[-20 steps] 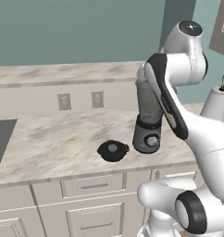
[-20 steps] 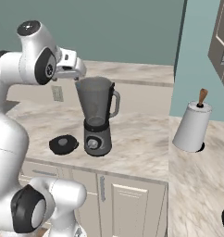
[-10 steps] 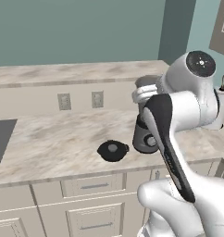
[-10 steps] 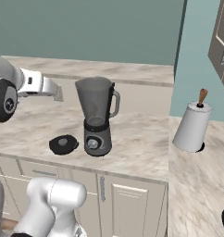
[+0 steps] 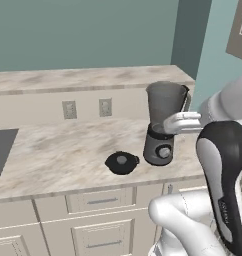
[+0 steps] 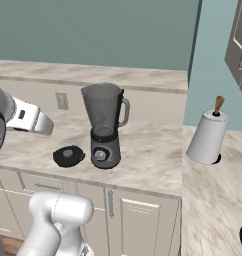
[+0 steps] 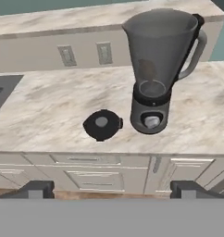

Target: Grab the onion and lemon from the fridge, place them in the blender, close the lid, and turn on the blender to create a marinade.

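The blender (image 7: 156,69) stands upright on the marble worktop (image 7: 44,115), its translucent jar open at the top and seemingly empty; the lid (image 7: 102,124) lies flat just left of its base, apart from it. The tool (image 7: 112,187) has its fingers spread wide and holds nothing, hanging back off the near edge. The lid looks light, rigid and smooth, so its raised grey centre knob is probably the best place to pinch. The jar seems top-heavy; nudging it risks a tip.

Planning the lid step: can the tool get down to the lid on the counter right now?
Probably yes: the lid lies alone on the counter left of the blender, nothing over it, and the tool is open.
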### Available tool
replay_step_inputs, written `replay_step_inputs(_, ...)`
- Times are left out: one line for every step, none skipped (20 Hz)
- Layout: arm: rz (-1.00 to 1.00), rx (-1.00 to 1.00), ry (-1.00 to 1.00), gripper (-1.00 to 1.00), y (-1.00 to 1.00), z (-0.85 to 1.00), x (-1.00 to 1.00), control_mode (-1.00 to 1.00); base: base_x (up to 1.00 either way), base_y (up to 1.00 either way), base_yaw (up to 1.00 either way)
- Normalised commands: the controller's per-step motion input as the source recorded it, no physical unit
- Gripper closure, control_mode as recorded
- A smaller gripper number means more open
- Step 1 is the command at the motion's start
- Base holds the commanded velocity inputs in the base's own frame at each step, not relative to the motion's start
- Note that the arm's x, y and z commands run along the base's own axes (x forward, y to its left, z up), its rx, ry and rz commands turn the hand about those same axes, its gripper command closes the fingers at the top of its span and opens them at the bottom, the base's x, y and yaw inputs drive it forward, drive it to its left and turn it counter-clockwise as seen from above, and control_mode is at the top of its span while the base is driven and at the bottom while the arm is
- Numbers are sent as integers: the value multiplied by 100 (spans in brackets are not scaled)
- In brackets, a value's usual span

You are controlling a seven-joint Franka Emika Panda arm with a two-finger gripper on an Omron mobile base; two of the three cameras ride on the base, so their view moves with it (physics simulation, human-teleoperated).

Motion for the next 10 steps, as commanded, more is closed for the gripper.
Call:
replay_step_inputs(0, 17, 5, -100, -78, 0, -84, -100, 0, 0, 0)
replay_step_inputs(0, 11, 0, -100, -58, 0, -65, -100, 0, 0, 0)
replay_step_inputs(0, 0, 0, -100, -7, 0, -12, -100, 0, 0, 0)
replay_step_inputs(0, 0, 0, -100, 0, 0, 0, -100, 0, 0, 0)
replay_step_inputs(0, 0, 0, -100, 0, 0, 0, -100, 0, 0, 0)
replay_step_inputs(0, 0, 0, -100, 0, 0, 0, -100, 0, 0, 0)
replay_step_inputs(0, 0, 0, -100, 0, 0, 0, -100, 0, 0, 0)
replay_step_inputs(0, 0, 0, -100, 0, 0, 0, -100, 0, 0, 0)
replay_step_inputs(0, 0, 0, -100, 0, 0, 0, -100, 0, 0, 0)
replay_step_inputs(0, 0, 0, -100, 0, 0, 0, -100, 0, 0, 0)
